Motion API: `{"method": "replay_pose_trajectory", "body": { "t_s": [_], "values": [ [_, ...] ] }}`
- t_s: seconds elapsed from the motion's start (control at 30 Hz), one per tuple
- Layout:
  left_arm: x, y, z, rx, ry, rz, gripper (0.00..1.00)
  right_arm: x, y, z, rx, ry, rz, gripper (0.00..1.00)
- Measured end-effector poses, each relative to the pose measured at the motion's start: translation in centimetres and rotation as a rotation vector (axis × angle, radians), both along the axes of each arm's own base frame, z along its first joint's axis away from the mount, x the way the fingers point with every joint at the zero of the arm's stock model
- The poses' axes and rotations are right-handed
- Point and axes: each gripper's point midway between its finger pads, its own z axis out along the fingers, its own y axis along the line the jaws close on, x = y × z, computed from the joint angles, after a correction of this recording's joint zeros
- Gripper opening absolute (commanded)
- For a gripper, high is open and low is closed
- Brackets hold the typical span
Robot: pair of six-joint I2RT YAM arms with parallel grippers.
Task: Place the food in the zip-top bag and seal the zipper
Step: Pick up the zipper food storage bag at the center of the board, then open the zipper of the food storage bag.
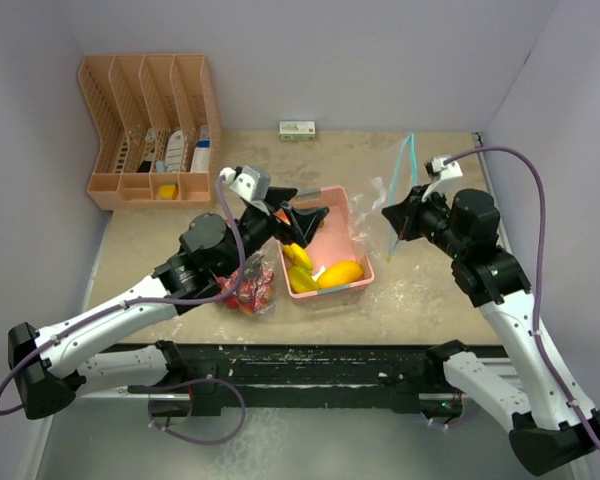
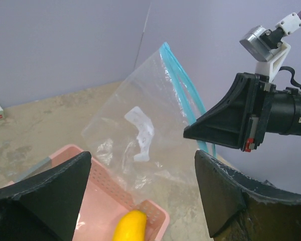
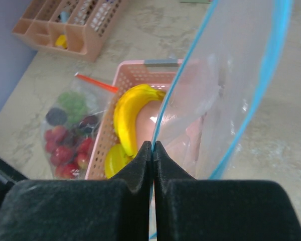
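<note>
- Clear plastic with a blue zipper strip: the zip-top bag (image 1: 404,175) stands upright just right of the pink basket (image 1: 364,255), pinched at one edge by the right gripper (image 3: 152,150). We cannot tell whether its lower corner touches the table (image 1: 420,300).
- Right arm: it rises from its base at the near right, forearm running toward the back, wrist turned left toward the basket. Its fingers (image 3: 135,173) are pressed flat together on the bag's rim, with the film caught between them.
- Left arm: it stretches diagonally from the near-left corner, elbow raised, wrist over the basket's far-left end and aimed at the bag. The left gripper (image 1: 300,212) is spread wide and grips nothing.
- Food: we note yellow bananas (image 1: 298,256) and a yellow-orange mango (image 1: 342,272) lying in the basket.
- A second bag (image 1: 248,285) lies flat on the table just left of the basket, partly under the left forearm. Inside it are red strawberries (image 3: 65,150), a green piece (image 3: 72,103) and a dark piece (image 3: 55,116).
- Back left: a peach desk organizer (image 1: 150,120). A small box (image 1: 297,129) sits by the back wall.
</note>
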Motion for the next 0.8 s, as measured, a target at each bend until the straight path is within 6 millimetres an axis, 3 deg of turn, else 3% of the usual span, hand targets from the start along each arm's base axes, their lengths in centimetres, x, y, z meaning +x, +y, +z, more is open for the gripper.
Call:
{"method": "replay_pose_trajectory", "body": {
  "t_s": [0.23,0.37,0.5,0.8],
  "values": [
    [0.2,-3.1,-2.3,0.009,0.053,-0.088,0.83,-2.5,4.1,-2.3,0.007,0.031,0.185,0.0],
    [0.7,-5.3,-3.8,0.038,0.093,-0.137,0.81,-2.9,5.3,-2.3,0.006,0.024,0.224,0.0],
    [1.1,-6.9,-3.4,0.029,0.11,-0.167,0.8,-3.0,6.2,-2.8,-0.008,0.035,0.253,0.0],
    [2.6,-7.8,-2.6,0.003,0.151,-0.154,0.72,-3.2,7.4,-3.6,-0.037,0.052,0.272,0.0]
  ]
}}
